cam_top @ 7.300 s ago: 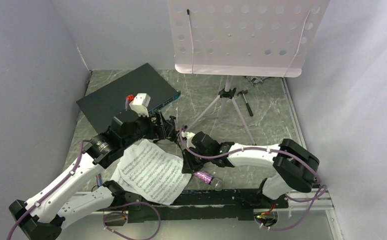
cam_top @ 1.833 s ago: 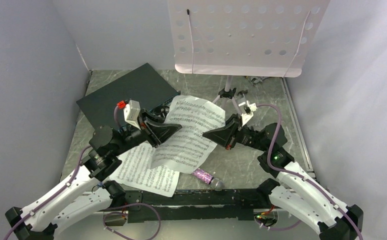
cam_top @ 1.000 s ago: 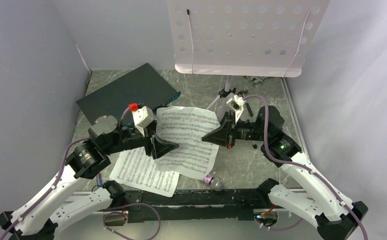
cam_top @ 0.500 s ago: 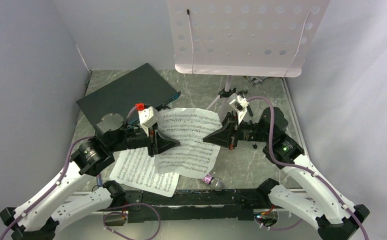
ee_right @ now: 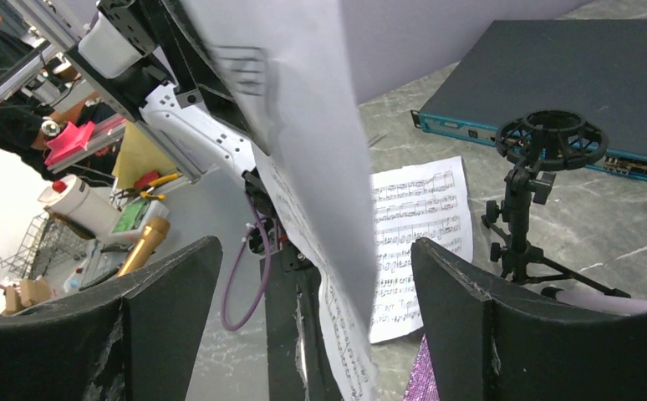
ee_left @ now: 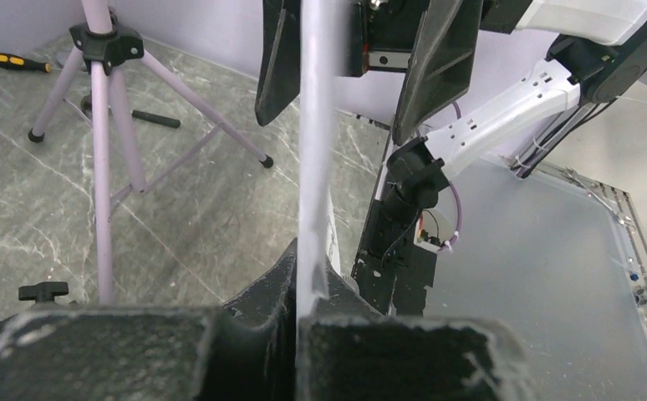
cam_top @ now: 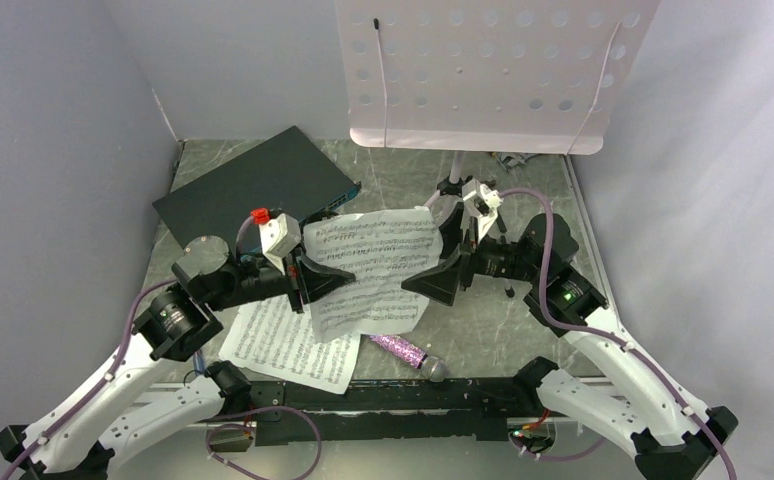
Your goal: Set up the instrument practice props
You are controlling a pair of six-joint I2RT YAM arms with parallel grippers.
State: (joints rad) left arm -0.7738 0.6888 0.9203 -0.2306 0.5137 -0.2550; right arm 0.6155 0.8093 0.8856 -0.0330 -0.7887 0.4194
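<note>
So far: the music stand is up and one page is off the table. By my reading the setup is at an early stage, with nothing yet placed on anything.
Table point(cam_top: 543, 215): grey marbled top, walled on three sides, with the arm bases at its near edge.
Music stand point(cam_top: 473, 75): pale-lilac perforated desk on a silver tripod, standing near the far edge, right of centre. Its desk is bare.
Dark flat box point(cam_top: 243, 190): lies in the far-left corner with its teal edge towards the centre.
Held sheet-music page point(cam_top: 373, 270): in the air over the middle of the table, in front of and below the stand's desk, print facing the top camera.
Second sheet-music page point(cam_top: 283, 345): flat on the table by the near edge, left of centre.
Left gripper point(ee_left: 299, 280): clamped on the held page's left edge, with the paper seen edge-on between pressed-together fingers.
Right gripper point(ee_right: 316, 259): jaws spread wide, straddling the page's right edge, neither finger seeming to touch it.
Black tripod mic stand point(ee_right: 546, 192): upright just in front of the box, ring mount empty.
Purple glitter microphone point(cam_top: 398, 350): lying near the near edge, about centre, apart from its stand.
Screwdriver point(ee_left: 11, 61): on the table by the wall, beyond the tripod legs.
Left to do: both pages onto the stand's desk and the microphone into the ring mount.
</note>
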